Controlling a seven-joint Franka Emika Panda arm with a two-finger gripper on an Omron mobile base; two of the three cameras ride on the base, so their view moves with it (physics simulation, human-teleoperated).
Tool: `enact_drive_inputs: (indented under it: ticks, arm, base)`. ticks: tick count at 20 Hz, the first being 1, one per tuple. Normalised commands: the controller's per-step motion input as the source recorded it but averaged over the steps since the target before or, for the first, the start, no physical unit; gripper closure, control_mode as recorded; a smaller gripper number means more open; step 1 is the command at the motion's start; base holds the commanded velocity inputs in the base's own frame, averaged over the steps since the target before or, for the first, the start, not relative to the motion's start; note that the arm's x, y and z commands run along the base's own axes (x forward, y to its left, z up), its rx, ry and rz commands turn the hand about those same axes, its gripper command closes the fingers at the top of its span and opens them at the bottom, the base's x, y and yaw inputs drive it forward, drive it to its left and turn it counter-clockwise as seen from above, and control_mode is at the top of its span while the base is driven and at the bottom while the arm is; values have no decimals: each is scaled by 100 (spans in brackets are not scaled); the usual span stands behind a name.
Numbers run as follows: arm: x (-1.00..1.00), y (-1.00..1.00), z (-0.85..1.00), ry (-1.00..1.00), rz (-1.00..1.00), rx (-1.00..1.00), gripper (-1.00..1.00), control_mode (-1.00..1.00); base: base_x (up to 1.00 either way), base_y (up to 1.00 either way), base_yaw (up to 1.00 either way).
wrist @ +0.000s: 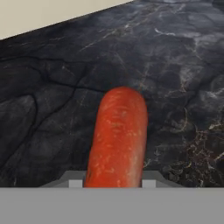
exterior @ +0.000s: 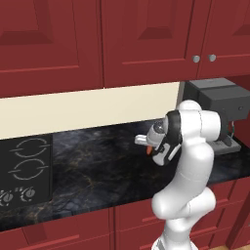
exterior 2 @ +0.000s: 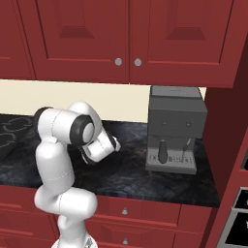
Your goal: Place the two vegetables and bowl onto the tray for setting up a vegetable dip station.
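An orange-red carrot (wrist: pixel 117 135), one of the two vegetables, sticks out from between my fingertips, and my gripper (wrist: pixel 112 182) is shut on it. It hangs above the dark marble counter (wrist: pixel 48 109) without touching it. In the left base view the carrot's tip (exterior: pixel 148 151) peeks out below my gripper (exterior: pixel 148 147), which is held over the middle of the counter (exterior: pixel 97 166). The bowl and the tray are out of view.
A grey coffee machine (exterior: pixel 219 105) (exterior 2: pixel 175 128) stands at the counter's right end against a red side wall. A black stovetop (exterior: pixel 24 168) lies at the left. Red upper cabinets (exterior 2: pixel 121 34) hang above the cream backsplash.
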Motion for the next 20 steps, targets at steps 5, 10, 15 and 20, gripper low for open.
enact_drive_inputs:
  ticks: [5,10,15,20]
  arm:
    - [-33,13,22,0,15,0,100,-100]
    - [-28,16,32,1,17,0,100,-100]
    - [-28,15,34,4,11,0,100,-100]
    - [-18,15,37,9,6,0,100,-100]
  base:
    - [0,0,0]
    - [0,0,0]
    - [0,0,0]
    - [0,0,0]
